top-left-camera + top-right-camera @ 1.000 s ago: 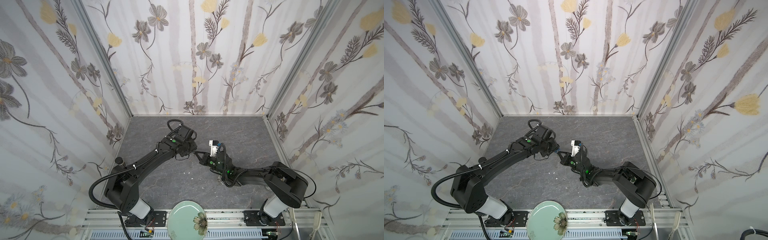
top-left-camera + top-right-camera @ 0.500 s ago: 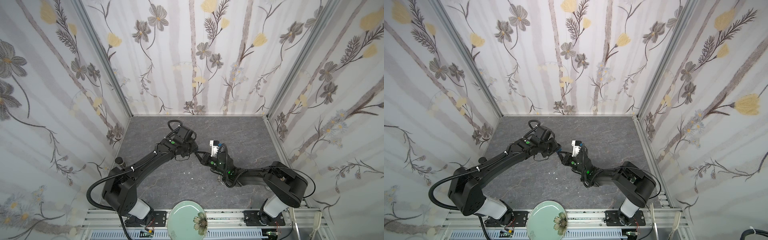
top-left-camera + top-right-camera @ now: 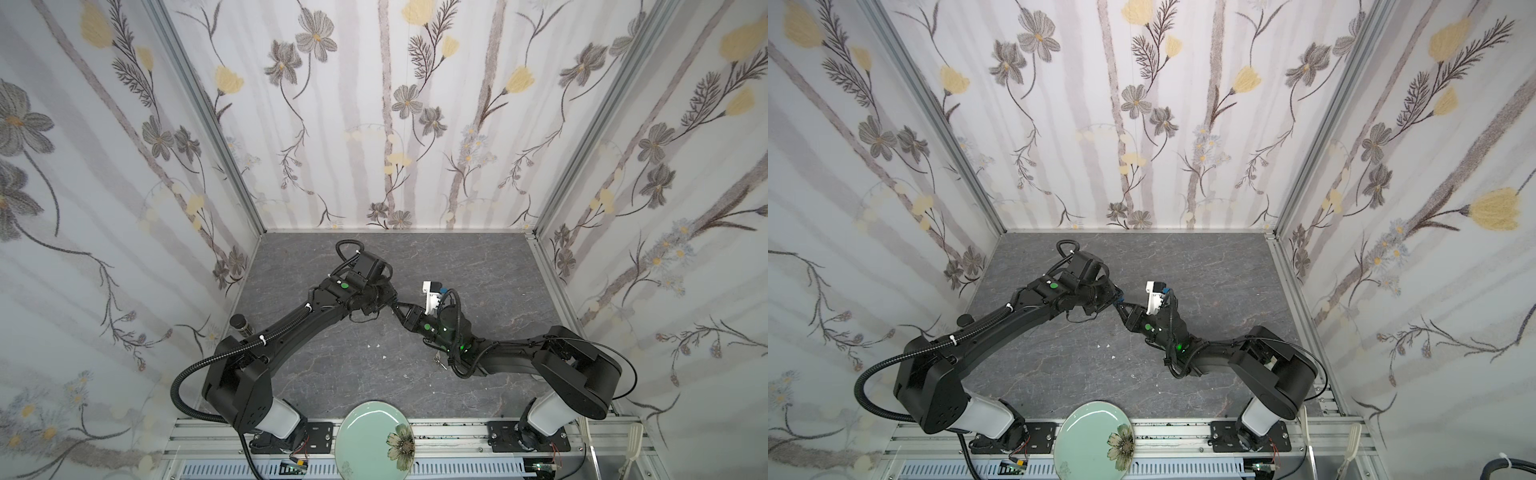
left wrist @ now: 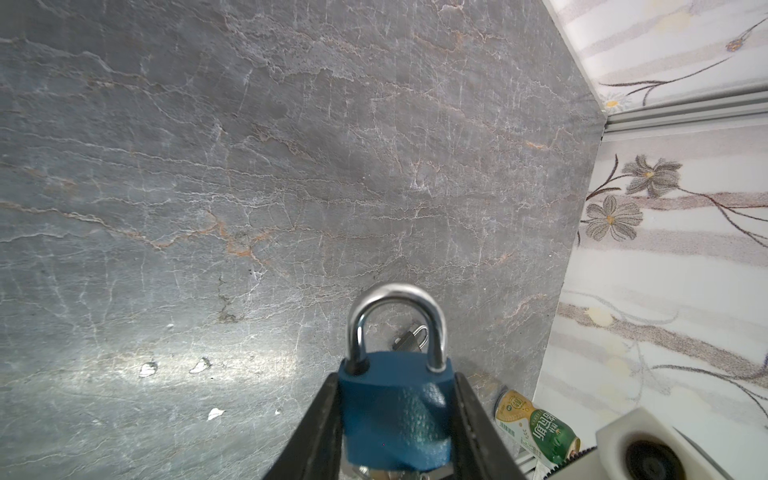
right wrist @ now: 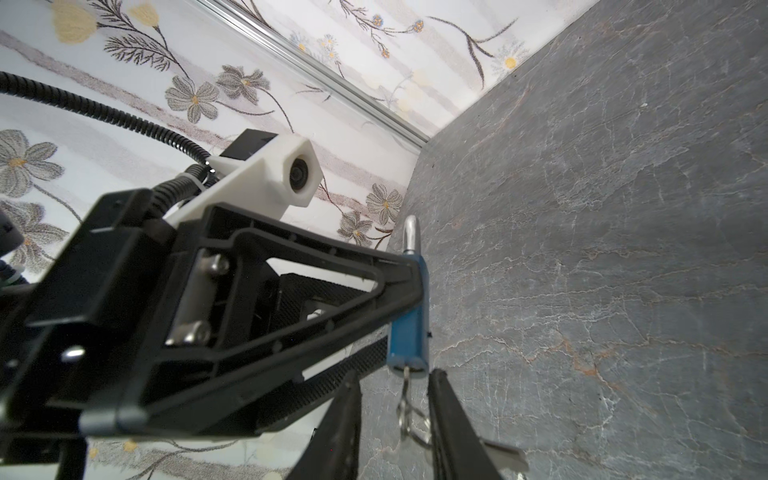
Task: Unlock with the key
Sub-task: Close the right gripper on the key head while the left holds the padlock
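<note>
A blue padlock (image 4: pixel 397 411) with a silver shackle (image 4: pixel 397 320) is held above the grey floor, with my left gripper (image 4: pixel 395 378) shut on its two sides. Both shackle legs sit in the body. A key (image 5: pixel 405 374) sticks in the bottom of the padlock (image 5: pixel 409 328), and its ring (image 5: pixel 409 419) hangs loose. My right gripper (image 5: pixel 395 376) is open, its jaws on either side of the key and ring without pinching them. In both top views the two grippers meet mid-floor, left gripper (image 3: pixel 390 300) against right gripper (image 3: pixel 402 311); a blue sliver of the padlock (image 3: pixel 1120 297) shows.
A second small silver padlock (image 4: pixel 411 337) lies on the floor beyond the held one. A green and gold drink can (image 4: pixel 536 428) lies near the wall. A green plate (image 3: pixel 376 440) sits at the front edge. Floral walls close in three sides.
My right gripper's jaws have opened and let go of the key, which stays in the padlock. Both arms have shifted only slightly; the left grip is unchanged.
</note>
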You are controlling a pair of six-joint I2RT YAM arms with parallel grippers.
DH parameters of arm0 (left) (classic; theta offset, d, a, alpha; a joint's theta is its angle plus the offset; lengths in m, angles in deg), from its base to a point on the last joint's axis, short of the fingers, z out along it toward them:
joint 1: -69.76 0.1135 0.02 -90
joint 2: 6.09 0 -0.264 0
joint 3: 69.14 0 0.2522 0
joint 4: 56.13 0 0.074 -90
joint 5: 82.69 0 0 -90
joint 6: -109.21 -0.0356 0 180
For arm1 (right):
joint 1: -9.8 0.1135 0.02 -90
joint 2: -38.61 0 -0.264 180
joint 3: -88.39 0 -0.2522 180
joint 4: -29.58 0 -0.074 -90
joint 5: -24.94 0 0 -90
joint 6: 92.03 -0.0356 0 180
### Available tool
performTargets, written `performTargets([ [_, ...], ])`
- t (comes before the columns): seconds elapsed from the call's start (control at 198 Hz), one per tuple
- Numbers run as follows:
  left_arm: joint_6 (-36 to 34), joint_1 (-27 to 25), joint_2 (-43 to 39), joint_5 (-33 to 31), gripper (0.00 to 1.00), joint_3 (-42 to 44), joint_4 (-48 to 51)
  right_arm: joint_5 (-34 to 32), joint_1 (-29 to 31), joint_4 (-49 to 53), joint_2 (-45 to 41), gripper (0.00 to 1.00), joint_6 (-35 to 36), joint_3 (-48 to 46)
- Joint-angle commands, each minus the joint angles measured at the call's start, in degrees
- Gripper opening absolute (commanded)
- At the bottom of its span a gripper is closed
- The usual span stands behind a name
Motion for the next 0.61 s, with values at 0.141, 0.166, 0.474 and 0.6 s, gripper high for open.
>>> performTargets([
  [0.141,-0.4,0.27,-0.53,-1.45,0.0,-0.11,-0.53,-0.19,0.09,-3.08,-0.11,0.27,-0.49,-0.17],
  [0.166,-0.4,0.3,-0.58,-1.36,0.0,-0.11,-0.52,0.02,0.08,-2.99,0.09,0.25,-0.48,0.09],
  [0.474,0.06,0.15,-1.16,-1.14,0.0,0.41,-2.04,1.84,-0.01,-1.92,1.84,0.13,-0.26,2.66],
  [0.6,0.47,0.3,-2.18,-1.78,0.0,1.29,-3.6,1.81,-0.09,-1.58,1.99,0.17,-0.41,2.67],
])
